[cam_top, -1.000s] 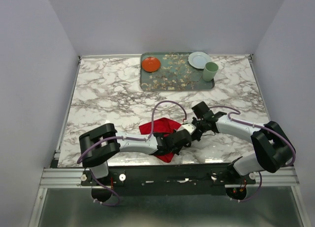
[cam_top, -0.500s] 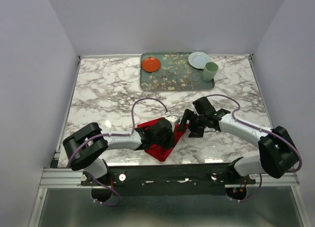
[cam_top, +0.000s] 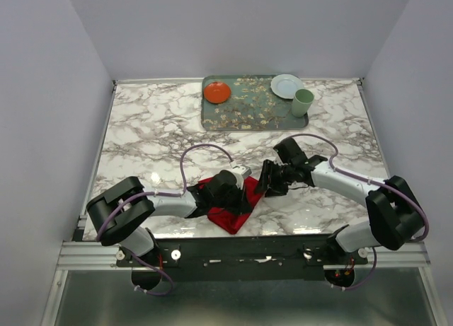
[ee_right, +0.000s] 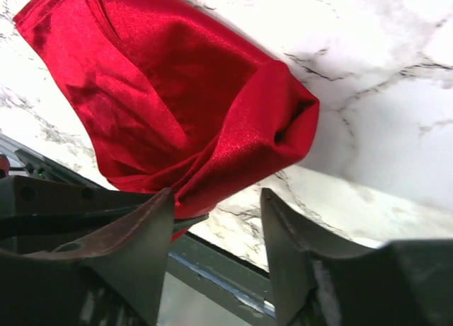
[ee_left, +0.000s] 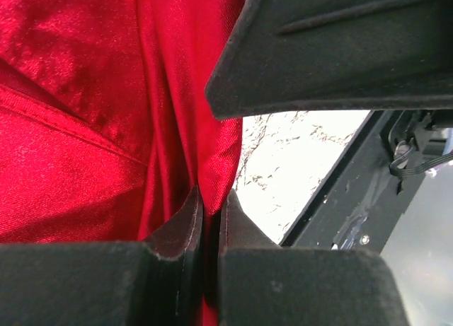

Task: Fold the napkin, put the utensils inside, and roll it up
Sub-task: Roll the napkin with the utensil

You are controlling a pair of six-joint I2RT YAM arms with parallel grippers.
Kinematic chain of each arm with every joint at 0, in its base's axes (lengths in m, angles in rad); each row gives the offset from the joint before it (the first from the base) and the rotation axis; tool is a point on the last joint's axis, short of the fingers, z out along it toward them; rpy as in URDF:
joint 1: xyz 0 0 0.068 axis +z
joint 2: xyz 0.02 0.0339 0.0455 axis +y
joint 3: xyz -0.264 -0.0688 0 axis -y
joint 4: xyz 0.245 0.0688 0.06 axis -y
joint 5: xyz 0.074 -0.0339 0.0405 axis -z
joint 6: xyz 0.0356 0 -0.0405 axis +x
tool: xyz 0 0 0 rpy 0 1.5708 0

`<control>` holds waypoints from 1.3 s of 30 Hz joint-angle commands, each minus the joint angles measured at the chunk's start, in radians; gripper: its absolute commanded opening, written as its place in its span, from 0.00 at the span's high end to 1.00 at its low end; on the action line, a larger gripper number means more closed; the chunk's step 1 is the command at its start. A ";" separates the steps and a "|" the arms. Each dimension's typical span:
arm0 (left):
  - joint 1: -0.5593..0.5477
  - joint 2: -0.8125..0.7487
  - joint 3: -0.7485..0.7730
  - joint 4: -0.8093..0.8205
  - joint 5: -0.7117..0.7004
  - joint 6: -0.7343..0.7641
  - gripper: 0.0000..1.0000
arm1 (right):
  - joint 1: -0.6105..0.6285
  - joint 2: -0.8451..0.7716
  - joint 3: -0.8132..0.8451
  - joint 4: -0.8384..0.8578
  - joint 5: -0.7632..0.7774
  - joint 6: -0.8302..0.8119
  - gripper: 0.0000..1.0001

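Observation:
The red napkin (cam_top: pixel 228 213) lies bunched on the marble table near its front edge. My left gripper (cam_top: pixel 236 190) sits over it, its jaws shut on a raised fold of the napkin (ee_left: pixel 106 114), pinched between the fingertips in the left wrist view (ee_left: pixel 210 207). My right gripper (cam_top: pixel 264 182) is open just right of the napkin. In the right wrist view the napkin (ee_right: pixel 177 100) hangs in front of its spread jaws (ee_right: pixel 218 207), and the left finger (ee_right: pixel 141 230) touches the cloth's lower edge. No teal-green utensils show in any view.
A patterned green tray (cam_top: pixel 255 108) stands at the back of the table. It holds an orange-red plate (cam_top: pixel 217 92), a white plate (cam_top: pixel 286 85) and a pale green cup (cam_top: pixel 303 102). The table's front rail (cam_top: pixel 241 249) is just in front of the napkin.
My left gripper has barely moved, and the napkin lies about where it was. My right gripper has barely moved either and stays beside the napkin.

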State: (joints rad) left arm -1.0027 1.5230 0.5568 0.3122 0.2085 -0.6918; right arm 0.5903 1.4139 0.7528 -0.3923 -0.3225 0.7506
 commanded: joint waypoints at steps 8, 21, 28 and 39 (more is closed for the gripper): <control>0.010 -0.023 -0.034 0.103 0.054 -0.038 1.00 | 0.046 0.140 0.121 0.001 -0.092 0.018 0.55; 0.019 0.008 -0.064 0.180 0.087 -0.055 1.00 | 0.055 0.215 0.184 -0.089 -0.105 -0.031 0.68; 0.081 0.012 -0.107 0.287 0.179 -0.106 1.00 | 0.055 0.123 0.244 -0.180 0.040 -0.092 0.30; 0.142 0.100 -0.153 0.448 0.284 -0.184 1.00 | 0.054 -0.107 -0.010 0.111 -0.012 -0.074 0.16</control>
State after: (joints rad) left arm -0.8848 1.5803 0.4389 0.6315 0.4187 -0.8303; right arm 0.6403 1.3571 0.8448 -0.4454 -0.3038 0.6640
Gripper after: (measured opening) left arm 0.111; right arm 0.845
